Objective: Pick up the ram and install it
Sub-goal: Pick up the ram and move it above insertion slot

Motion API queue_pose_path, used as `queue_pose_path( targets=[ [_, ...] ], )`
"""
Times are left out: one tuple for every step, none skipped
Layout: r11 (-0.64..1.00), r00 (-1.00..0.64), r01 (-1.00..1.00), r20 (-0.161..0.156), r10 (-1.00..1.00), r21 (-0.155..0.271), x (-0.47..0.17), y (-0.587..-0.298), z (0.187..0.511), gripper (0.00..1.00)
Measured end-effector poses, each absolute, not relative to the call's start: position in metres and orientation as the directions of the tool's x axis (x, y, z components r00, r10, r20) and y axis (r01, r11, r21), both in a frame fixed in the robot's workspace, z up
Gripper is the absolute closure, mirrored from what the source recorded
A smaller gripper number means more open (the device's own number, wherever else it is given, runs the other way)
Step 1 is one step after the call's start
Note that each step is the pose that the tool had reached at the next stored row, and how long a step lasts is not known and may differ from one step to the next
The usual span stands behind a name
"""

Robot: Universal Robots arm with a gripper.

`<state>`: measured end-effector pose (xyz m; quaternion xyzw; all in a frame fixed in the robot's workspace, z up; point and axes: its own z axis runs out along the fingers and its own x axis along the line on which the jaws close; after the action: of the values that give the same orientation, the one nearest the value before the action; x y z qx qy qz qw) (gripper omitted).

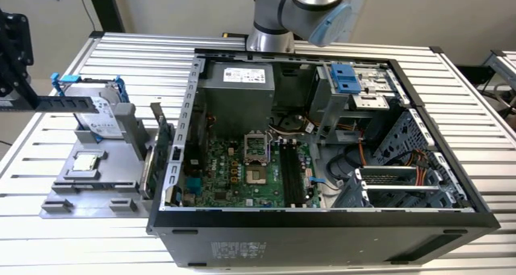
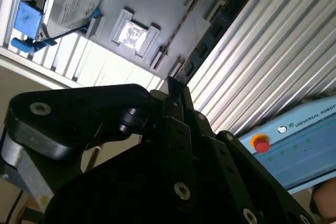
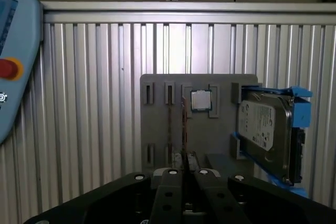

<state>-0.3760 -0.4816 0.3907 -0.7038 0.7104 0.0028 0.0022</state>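
The ram, a dark stick with a row of chips, runs parallel to the slats of the tabletop, along the edge of the grey tray. In the second wrist view one end of it meets the tip of the tool. The tool's fingers are pressed together to a hairline slit. I cannot tell whether the ram sits in that slit or stands in the tray behind it. Across the tray lie a processor chip and a hard drive on edge in a blue frame. In the exterior view the tray sits just beside the open computer case, on the exterior view's left.
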Motion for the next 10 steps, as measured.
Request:
queue_pose_path(
  targets=[
    [0.009, -0.009, -1.0, -0.007, -1.0, 0.001, -0.376, -0.4815, 0.3917, 1.0],
    [0.009, -0.009, -1.0, -0.007, -1.0, 0.001, -0.376, -0.4815, 0.3922, 1.0],
    [0.01, -0.01, -1.0, -0.007, -1.0, 0.0, -0.376, -0.4815, 0.3922, 1.0],
    [0.01, -0.01, -1.0, -0.007, -1.0, 0.0, -0.376, -0.4815, 0.3922, 1.0],
    [0.01, -0.01, -1.0, -0.007, -1.0, 0.0, -0.376, -0.4815, 0.3922, 1.0],
    [0.01, -0.01, -1.0, -0.007, -1.0, 0.0, -0.376, -0.4815, 0.3922, 1.0],
    [0.011, -0.011, -1.0, -0.007, -1.0, 0.001, -0.376, -0.4815, 0.3923, 1.0],
    [0.011, -0.011, -1.0, -0.007, -1.0, 0.001, -0.376, -0.4815, 0.3923, 1.0],
    [0.011, -0.011, -1.0, -0.007, -1.0, 0.001, -0.376, -0.4815, 0.3923, 1.0],
    [0.011, -0.011, -1.0, -0.007, -1.0, 0.001, -0.376, -0.4815, 0.3924, 1.0]
  ],
)
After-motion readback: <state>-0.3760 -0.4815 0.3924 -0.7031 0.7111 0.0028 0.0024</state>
